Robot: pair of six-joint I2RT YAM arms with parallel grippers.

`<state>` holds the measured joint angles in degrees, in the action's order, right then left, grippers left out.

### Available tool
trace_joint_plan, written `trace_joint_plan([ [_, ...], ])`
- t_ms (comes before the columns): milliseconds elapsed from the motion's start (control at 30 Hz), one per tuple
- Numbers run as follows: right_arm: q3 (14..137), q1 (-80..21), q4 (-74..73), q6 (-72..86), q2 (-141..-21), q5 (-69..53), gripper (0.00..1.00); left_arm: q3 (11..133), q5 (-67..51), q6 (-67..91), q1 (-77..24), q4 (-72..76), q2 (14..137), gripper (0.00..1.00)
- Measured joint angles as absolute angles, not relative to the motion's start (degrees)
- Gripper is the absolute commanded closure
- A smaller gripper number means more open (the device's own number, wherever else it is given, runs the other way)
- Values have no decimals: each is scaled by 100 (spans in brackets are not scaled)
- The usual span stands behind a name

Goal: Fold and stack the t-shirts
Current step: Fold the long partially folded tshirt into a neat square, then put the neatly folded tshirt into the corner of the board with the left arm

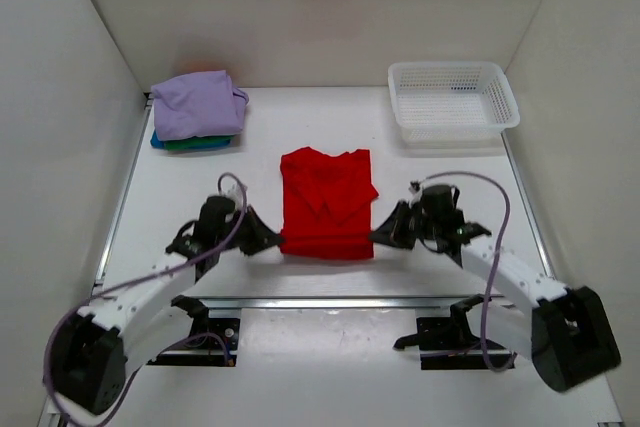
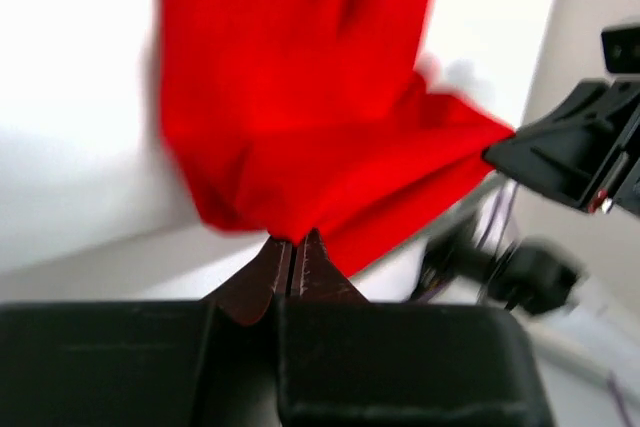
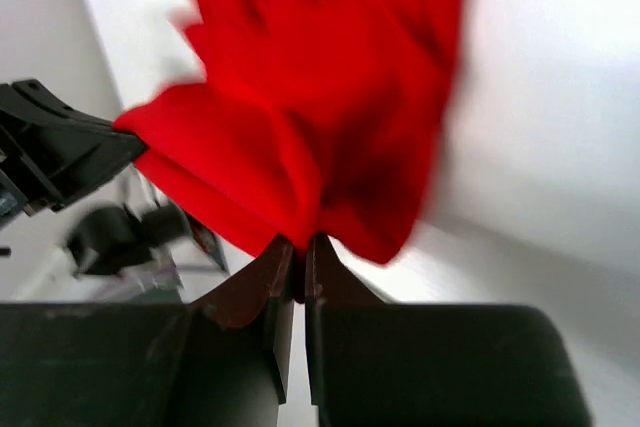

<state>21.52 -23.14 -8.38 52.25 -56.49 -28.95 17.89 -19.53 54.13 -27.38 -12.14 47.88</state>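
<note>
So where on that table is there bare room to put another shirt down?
Bare table lies at the back between the folded stack and the basket, and left of the red t-shirt. The near side is crowded: left gripper and right gripper pinch the shirt's corners.

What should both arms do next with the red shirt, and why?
Probably lift together and carry the near hem over toward the far hem, folding the red t-shirt in half. The left gripper and right gripper are each shut on a near corner, and the shirt looks longer than the folded stack.
</note>
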Motion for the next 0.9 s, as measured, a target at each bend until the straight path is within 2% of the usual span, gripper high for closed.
trace_joint_plan([
  [167,4412,-1411,-652,4556,-7693,-3264,100,3994,-2082,4849,-1876,-731,7153,100],
  [200,4801,-1308,-550,4453,-8060,-3282,95,4560,-2078,4711,-1758,-572,7784,85],
  [233,5269,-1190,-543,4346,-8493,-3299,79,5135,-2088,4574,-1656,-504,8377,66],
  [267,5769,-1085,-526,4261,-8941,-3304,66,5719,-2121,4491,-1581,-395,8954,60],
  [333,6652,-919,-523,4018,-9747,-3166,52,6657,-2156,4368,-1367,-62,9983,36],
  [433,7655,-762,-615,3671,-10665,-2912,48,7284,-2338,4436,-972,469,10997,35],
  [533,7771,-735,-854,3430,-10822,-2652,47,7231,-2469,4449,-663,628,11389,33],
  [633,7535,-823,-906,3288,-10615,-2491,47,6685,-2475,4322,-593,650,11174,34],
  [767,6801,-939,-945,3253,-9900,-2434,49,5883,-2327,3957,-819,504,10573,31],
  [900,6143,-985,-908,3280,-9183,-2471,56,5638,-2174,3736,-1170,429,10346,27],
])
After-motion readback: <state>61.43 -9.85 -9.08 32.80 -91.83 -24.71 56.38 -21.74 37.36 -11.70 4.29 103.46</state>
